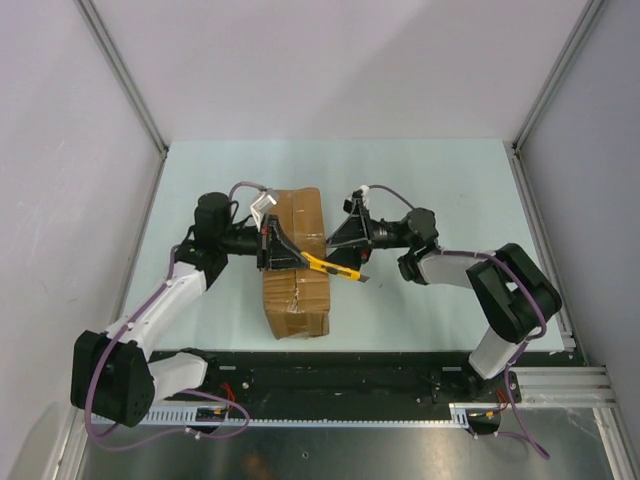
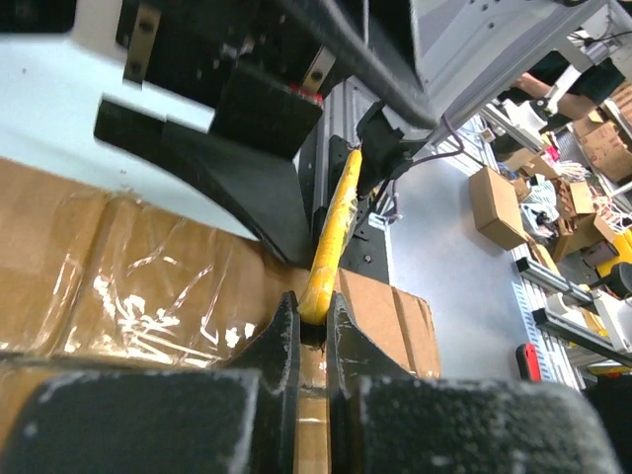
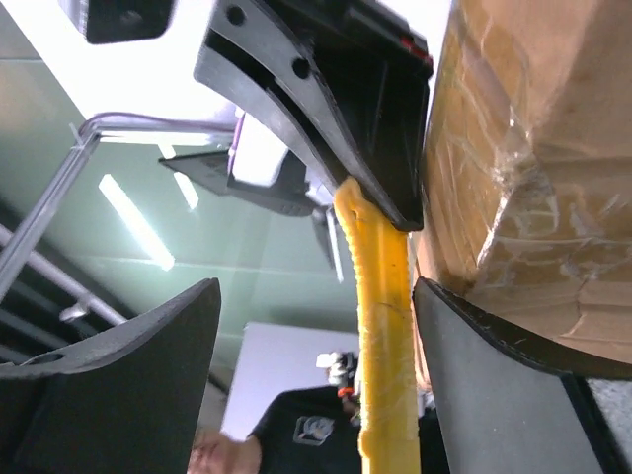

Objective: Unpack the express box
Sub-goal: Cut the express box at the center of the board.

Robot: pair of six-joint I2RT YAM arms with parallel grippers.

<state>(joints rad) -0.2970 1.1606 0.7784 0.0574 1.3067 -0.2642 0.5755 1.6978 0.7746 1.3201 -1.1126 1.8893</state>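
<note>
Count: one express box [image 1: 295,262], a large brown rectangular cardboard carton with glossy tape seams; one slim yellow utility knife [image 1: 332,267]; two black grippers; one pale desk [image 1: 430,170]. The express box is lying on the desk between the two arms, long axis running away from the bases. The left gripper [image 1: 303,257] is reaching over the box top with its jaws pressed together on one end of the utility knife. The right gripper [image 1: 341,254] is standing just beside the box's right side with its jaws spread wide, the knife passing between them and nothing clamped. The top view is giving the layout: the knife is slanting off the box's right edge, its dark tip hanging over bare desk. The left wrist view is adding the pinch itself: the left gripper [image 2: 314,316] is squeezing the yellow handle [image 2: 336,222] right above the taped box top [image 2: 148,276], and several loose brown cartons [image 2: 499,207] are showing in the room beyond. The right wrist view is looking up from below: the right gripper [image 3: 316,286] is open, the knife [image 3: 380,326] is sitting nearer its box-side finger, the box wall [image 3: 523,148] is close alongside, and one person [image 3: 306,434] in dark clothing is showing low in the background. Whether that finger is touching the box, I cannot tell.
</note>
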